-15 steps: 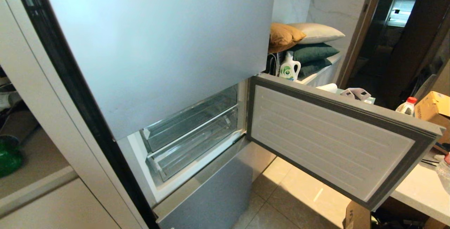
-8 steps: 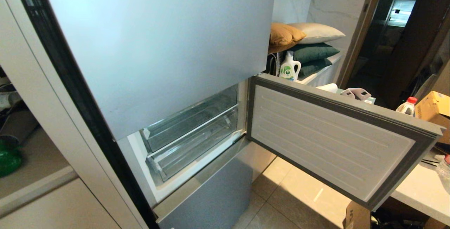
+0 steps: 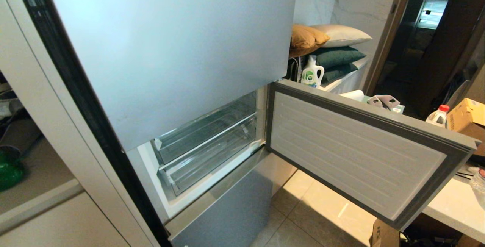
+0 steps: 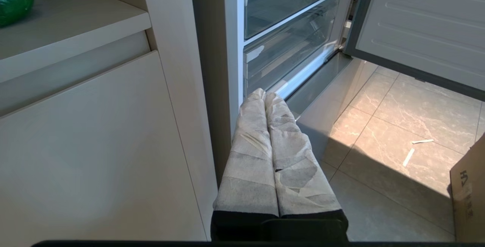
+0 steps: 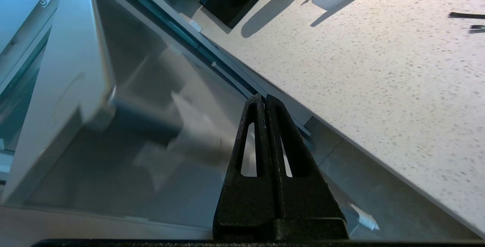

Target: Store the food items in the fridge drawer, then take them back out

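Door of the middle fridge compartment (image 3: pixel 360 152) stands swung wide on its hinge, its ribbed white inner lining facing the room, and everything here is placed from it. Hinge-side of the door, inside the opening, sit two clear drawers (image 3: pixel 206 141), stacked, long axes running across the fridge, both looking empty. The right gripper (image 5: pixel 265 101), black fingers pressed together on nothing, hangs at the outer silver face of the door, beside the speckled counter (image 5: pixel 379 88) beyond it. The left gripper (image 4: pixel 267 97), tape-wrapped fingers closed and empty, points at the drawers from low in front, so I judge it the nearer arm. The green bell pepper (image 3: pixel 8 169) lies well away from the door, on the cabinet ledge (image 3: pixel 41 186) past the fridge's far side; the roll is not visible.
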Controlling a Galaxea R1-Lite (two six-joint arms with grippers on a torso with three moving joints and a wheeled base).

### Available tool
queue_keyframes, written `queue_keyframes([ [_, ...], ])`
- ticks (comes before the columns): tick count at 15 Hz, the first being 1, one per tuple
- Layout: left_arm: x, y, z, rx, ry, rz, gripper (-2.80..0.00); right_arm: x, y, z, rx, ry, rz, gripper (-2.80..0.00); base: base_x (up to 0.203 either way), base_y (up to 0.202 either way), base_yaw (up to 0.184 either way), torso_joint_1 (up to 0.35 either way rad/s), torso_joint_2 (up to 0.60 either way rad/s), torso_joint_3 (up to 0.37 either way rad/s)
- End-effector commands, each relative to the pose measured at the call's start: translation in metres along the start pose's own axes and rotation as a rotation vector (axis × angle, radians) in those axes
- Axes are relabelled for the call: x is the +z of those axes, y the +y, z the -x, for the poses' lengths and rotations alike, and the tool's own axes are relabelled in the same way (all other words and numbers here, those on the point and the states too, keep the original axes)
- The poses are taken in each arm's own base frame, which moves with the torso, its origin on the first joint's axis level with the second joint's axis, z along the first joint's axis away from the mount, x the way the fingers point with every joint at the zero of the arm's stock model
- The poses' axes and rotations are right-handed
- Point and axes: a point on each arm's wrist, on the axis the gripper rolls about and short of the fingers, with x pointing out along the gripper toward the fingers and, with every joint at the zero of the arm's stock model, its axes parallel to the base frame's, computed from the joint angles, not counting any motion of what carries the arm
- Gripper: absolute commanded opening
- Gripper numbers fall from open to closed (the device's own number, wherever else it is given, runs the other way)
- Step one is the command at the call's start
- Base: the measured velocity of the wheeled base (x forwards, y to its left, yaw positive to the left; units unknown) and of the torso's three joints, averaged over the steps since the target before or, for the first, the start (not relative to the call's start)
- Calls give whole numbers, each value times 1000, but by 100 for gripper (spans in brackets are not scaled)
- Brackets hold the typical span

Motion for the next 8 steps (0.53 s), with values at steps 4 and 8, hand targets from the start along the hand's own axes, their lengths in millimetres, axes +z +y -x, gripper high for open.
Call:
queue_keyframes([
  [4, -3, 0, -1, 1, 11, 0, -280, -4, 19, 5, 17, 8, 3, -280, 0, 0, 0, 0, 0, 0],
  [8, -3, 0, -1, 0, 11, 0, -280, -27, 47, 20, 17, 37, -40, -280, 0, 0, 0, 0, 0, 0],
])
